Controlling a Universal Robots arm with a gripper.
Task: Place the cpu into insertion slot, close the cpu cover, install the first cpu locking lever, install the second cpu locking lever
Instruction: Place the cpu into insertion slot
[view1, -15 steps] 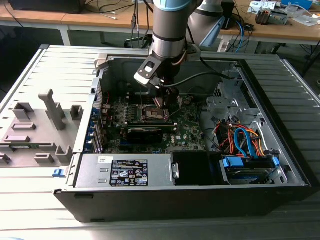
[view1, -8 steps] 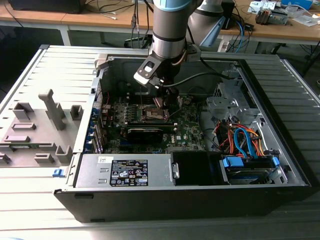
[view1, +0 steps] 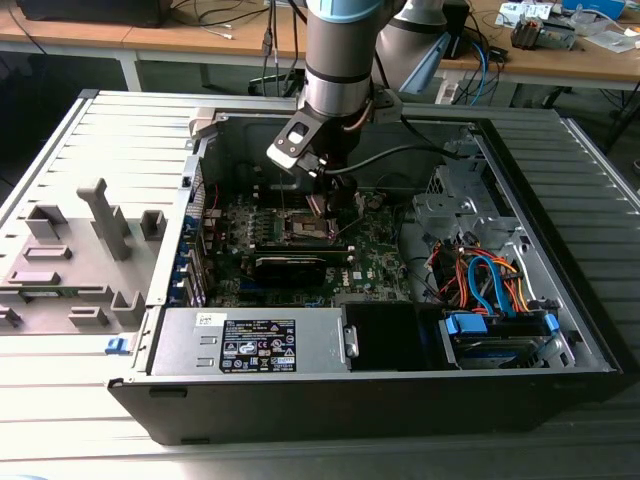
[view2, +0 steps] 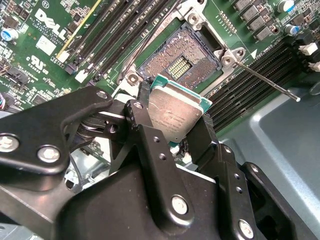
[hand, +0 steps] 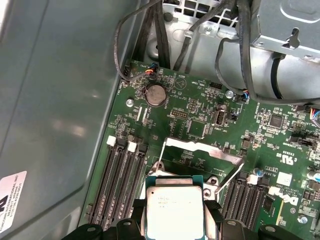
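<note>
Roughly, starting at the exterior view's left: a grey fixture (view1: 75, 255) with upright holders sits on the table, well apart from the work. The open case (view1: 400, 405) takes the middle of the frame, with the board (view1: 375, 250) flat inside and the power supply (view1: 250, 342) at lower centre-left. The arm (view1: 340, 50) comes in from upper centre, and the gripper (view1: 325, 203) hangs just over the slot (view1: 305, 228). Blue and orange cables (view1: 490, 280) are bundled at centre-right.

In the second wrist view the fingers (view2: 145, 135) pinch the cpu (view2: 177, 107) by two opposite edges. Its metal top faces the camera and the chip is tilted. It looks clear of the slot, whose brownish-gold pin field is bare, so nothing is seated yet. In the first wrist view the cover (hand: 200, 147) stands swung open beyond the chip, and both levers (hand: 231, 176) are unhooked, thin rods angled up off the board.

Progress, as a judgement: this is step one in hand, with the chip carried to the slot but not set down. Seating it, closing the cover and latching both levers are all undone.
</note>
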